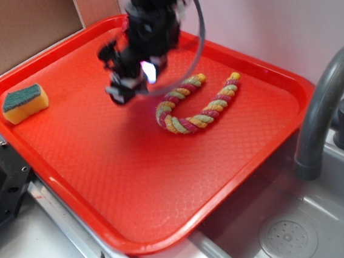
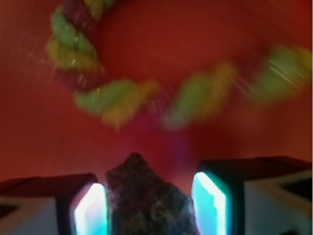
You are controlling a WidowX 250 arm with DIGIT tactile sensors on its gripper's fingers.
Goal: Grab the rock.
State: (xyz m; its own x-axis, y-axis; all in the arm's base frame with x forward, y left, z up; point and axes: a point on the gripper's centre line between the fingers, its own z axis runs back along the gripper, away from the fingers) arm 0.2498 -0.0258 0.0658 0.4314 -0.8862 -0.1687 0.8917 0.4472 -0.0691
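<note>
1. Right up against the wrist camera sits the rock (image 2: 146, 200), a dark, rough, speckled lump with a pointed top, wedged between the two glowing cyan pads (image 2: 90, 210) of the gripper (image 2: 149, 208).
2. Jaws look narrowed down around it. The left pad touches the rock's side, and the right one is right next to it with maybe a sliver of gap; kinda hard to say for sure, the view is blurry.
3. Behind the rock in that same view you get the twisted rope (image 2: 122, 95), green and yellow and dark red, smeared out of focus in a curve across the red tray (image 2: 156, 44).
4. From the outside camera the gripper (image 1: 122, 90) is over the left-middle part of the tray (image 1: 130, 180), motion-blurred, with a bright light on it. Can't actually make out the rock from here, and can't tell whether it's lifted off the tray.
5. Rope (image 1: 193, 107) lies in a U shape just right of the gripper.
6. Yellow sponge (image 1: 25, 103) with a green scrubby top sits near the tray's left edge, well apart from everything else.
7. Grey faucet (image 1: 330, 95) and sink (image 1: 286, 237) are off to the right.
</note>
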